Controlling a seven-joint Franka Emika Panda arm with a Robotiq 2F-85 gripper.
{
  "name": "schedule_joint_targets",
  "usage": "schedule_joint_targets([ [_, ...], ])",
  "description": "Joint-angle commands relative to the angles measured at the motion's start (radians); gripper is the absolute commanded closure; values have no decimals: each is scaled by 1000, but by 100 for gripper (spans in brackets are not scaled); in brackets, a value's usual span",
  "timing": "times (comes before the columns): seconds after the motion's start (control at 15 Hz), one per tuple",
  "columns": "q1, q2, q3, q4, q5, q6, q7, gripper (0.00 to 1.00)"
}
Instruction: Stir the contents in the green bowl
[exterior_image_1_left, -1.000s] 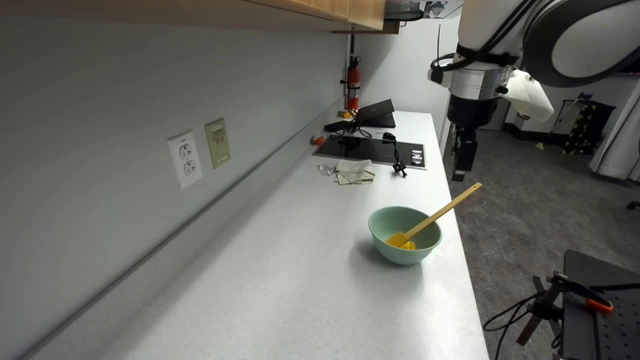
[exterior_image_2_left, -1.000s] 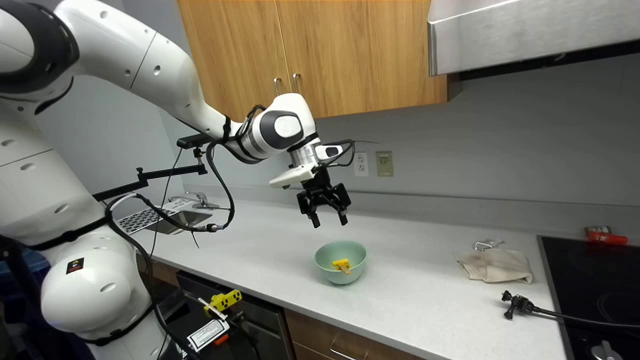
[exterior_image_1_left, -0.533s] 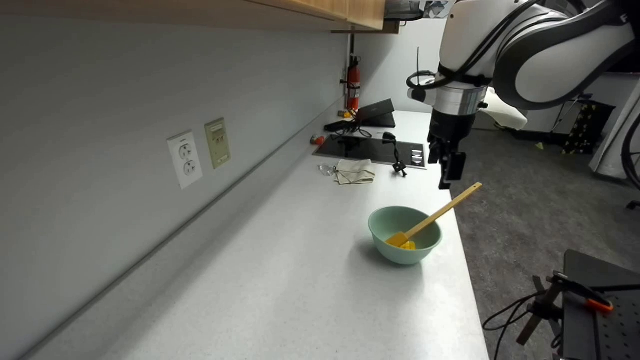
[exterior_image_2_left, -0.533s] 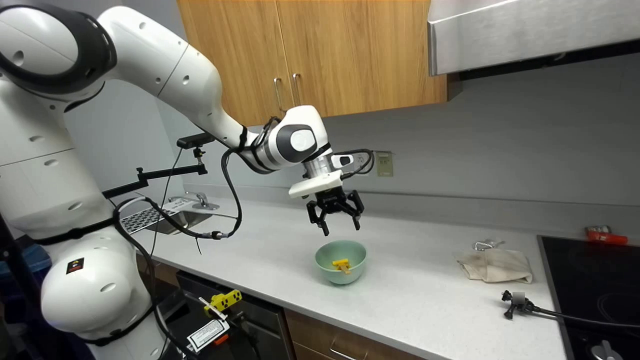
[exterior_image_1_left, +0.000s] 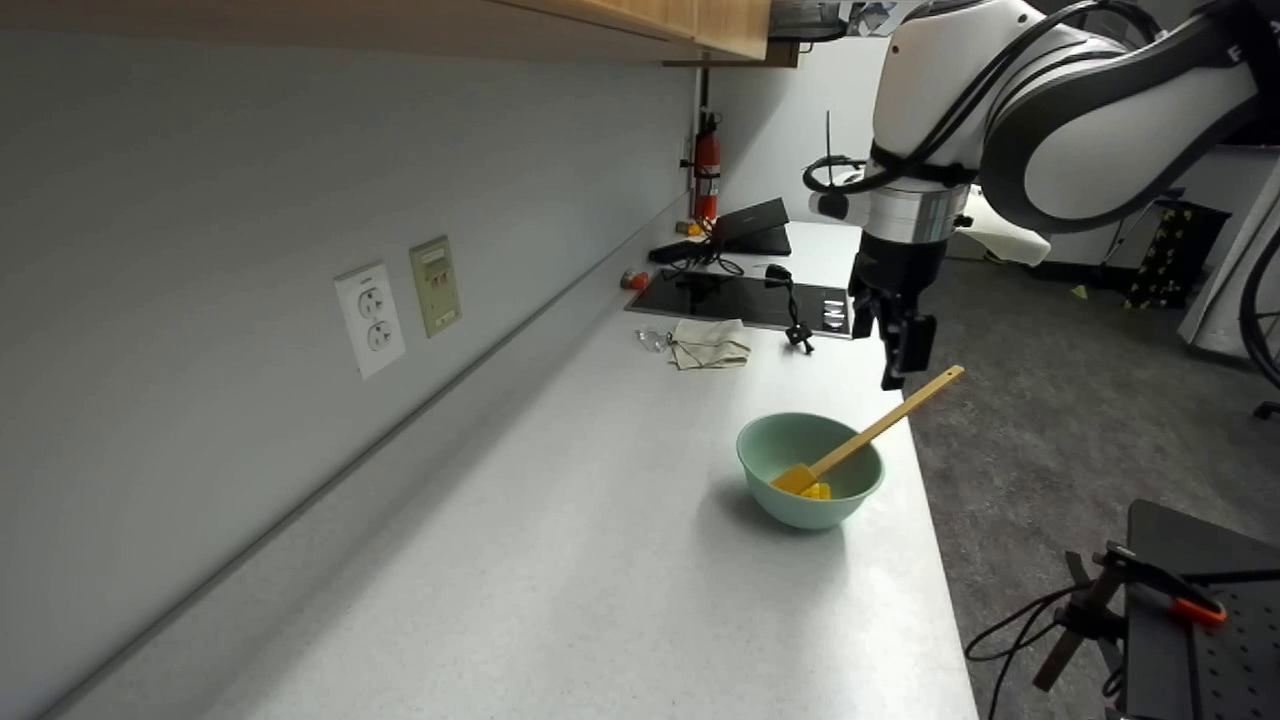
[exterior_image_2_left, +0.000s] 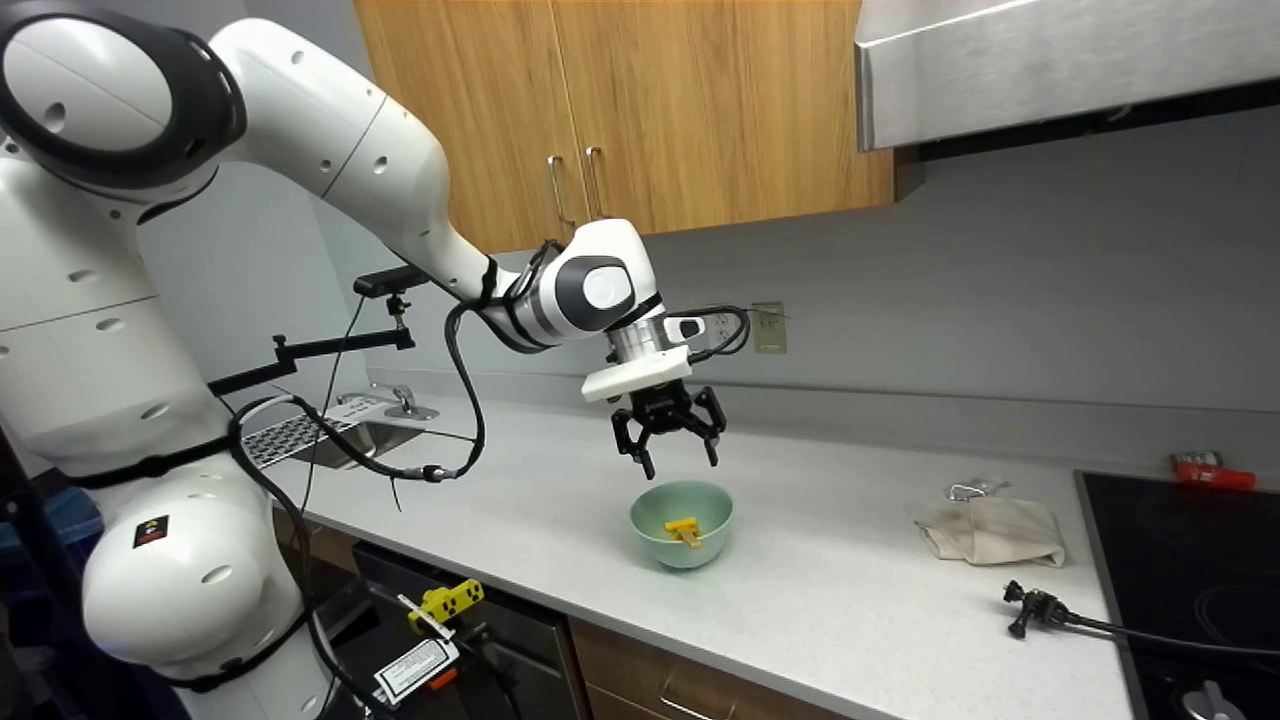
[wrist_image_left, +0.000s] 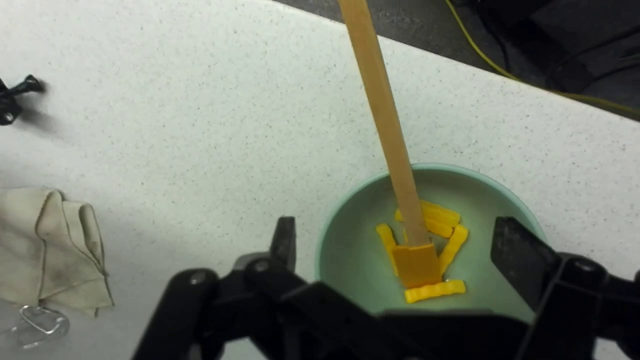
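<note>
In the wrist view the pincer (wrist_image_left: 398, 242) is released, its two fingers spread wide apart at 9 and 3 o'clock of the green bowl (wrist_image_left: 357, 250). The finger at 9 o'clock shows just outside the rim; the one at 3 o'clock overlaps the rim from this angle. The contents (wrist_image_left: 436, 290), several ridged yellow pieces, lie in the bowl around the orange blade (wrist_image_left: 419, 267) of a spatula (wrist_image_left: 385, 120). The wooden handle crosses the rim at 11 o'clock, clear of both fingers, and runs out past the edge of the speckled surface (wrist_image_left: 225, 150). A folded cloth (wrist_image_left: 45, 250) lies toward 8 o'clock, well apart from the bowl.

In an exterior view the arm (exterior_image_1_left: 1100, 160) reaches in from 2 o'clock and bends so that the pincer points toward 6 o'clock, higher than the bowl and at its 1 o'clock. The fingers are turned nearly edge-on here. The handle leans toward 2 o'clock. A white outlet (exterior_image_1_left: 370, 318) toward 9 o'clock and a red fire extinguisher (exterior_image_1_left: 707, 165) toward 1 o'clock bear markings too small to read.

In an exterior view the arm rises from 8 o'clock, bends near 10 o'clock and slopes down toward 4 o'clock. The pincer (exterior_image_2_left: 681, 466) hangs at the bowl's 12 o'clock, fingers parted. Print on the arm's dark sticker (exterior_image_2_left: 150, 531) and on a white tag (exterior_image_2_left: 416, 670) toward 7 o'clock cannot be read.
</note>
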Motion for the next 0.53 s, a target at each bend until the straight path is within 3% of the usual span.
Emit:
schedule_joint_targets([
  [0.0, 4, 37, -8, 1, 1, 38, -194, 0],
  [0.27, -5, 72, -10, 1, -64, 51, -359, 0],
  [0.47, -12, 94, -19, -3, -179, 47, -389, 0],
])
